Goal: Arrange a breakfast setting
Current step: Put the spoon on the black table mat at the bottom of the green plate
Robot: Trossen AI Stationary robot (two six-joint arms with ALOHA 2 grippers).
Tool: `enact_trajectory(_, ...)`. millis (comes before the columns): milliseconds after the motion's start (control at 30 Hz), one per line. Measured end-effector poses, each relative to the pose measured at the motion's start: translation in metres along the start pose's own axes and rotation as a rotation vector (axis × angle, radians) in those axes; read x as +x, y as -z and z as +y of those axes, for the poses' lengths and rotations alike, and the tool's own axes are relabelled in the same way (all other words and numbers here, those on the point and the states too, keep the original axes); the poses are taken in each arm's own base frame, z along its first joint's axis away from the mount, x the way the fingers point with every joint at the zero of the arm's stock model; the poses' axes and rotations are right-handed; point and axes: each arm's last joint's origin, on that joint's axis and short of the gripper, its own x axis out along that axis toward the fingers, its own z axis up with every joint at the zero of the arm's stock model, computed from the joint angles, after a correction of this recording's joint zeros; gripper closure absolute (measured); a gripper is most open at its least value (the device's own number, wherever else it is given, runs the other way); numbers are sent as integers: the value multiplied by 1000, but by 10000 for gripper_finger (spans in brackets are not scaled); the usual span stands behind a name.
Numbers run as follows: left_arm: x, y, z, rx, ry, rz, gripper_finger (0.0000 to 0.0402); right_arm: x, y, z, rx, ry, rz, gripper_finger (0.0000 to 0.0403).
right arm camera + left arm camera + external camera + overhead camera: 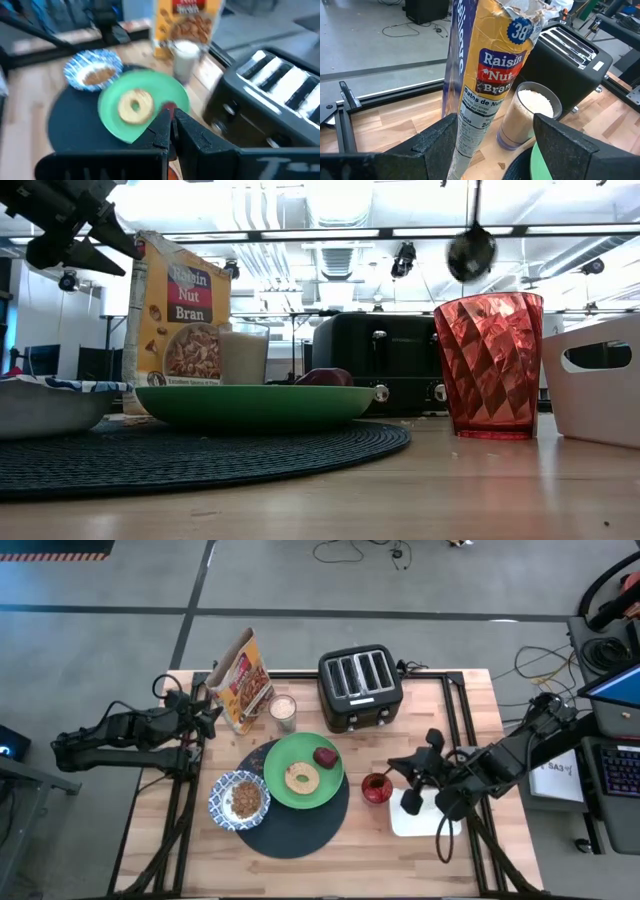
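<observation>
A round dark placemat (290, 830) lies on the table's middle. On it stand a green plate (330, 790) with a bagel (300, 778) and a dark red fruit (325, 757), and a blue-and-white bowl (216, 802) with cereal. A small red cup (376, 788) stands on the wood to the mat's right. My right gripper (398, 768) is above the cup, shut on a metal spoon (471, 252). My left gripper (210, 718) is open beside the cereal box (243, 680). In the left wrist view its fingers (440, 145) stand on either side of the box (485, 75). My right gripper holds the metal spoon by its handle (478, 200). The place of contact lies above the low view's top edge, and in the right wrist view the shut fingers (161, 131) hide it. The spoon hangs bowl end down, clear, above the red cup (490, 365).
A black toaster (360, 688) stands at the far middle, with a glass of milk (283, 712) between it and the cereal box. A white container (420, 815) sits right of the cup, under my right arm. Bare wood shows along the near edge.
</observation>
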Motion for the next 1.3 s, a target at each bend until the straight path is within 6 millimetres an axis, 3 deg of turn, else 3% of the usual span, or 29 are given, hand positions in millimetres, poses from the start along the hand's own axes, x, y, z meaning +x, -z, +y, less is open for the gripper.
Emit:
enact_trajectory(267,0,0,0,22,0,0,159,23,-24,29,68,-78,-182,394)
enact_trajectory(767,4,6,0,87,-17,11,159,149,-5,103,312,-30,-310,394)
enact_trajectory(1033,4,6,0,95,-11,15,159,219,13,134,351,-41,-322,394)
enact_trajectory(1300,4,6,0,120,-4,20,159,254,19,166,297,-44,-305,394)
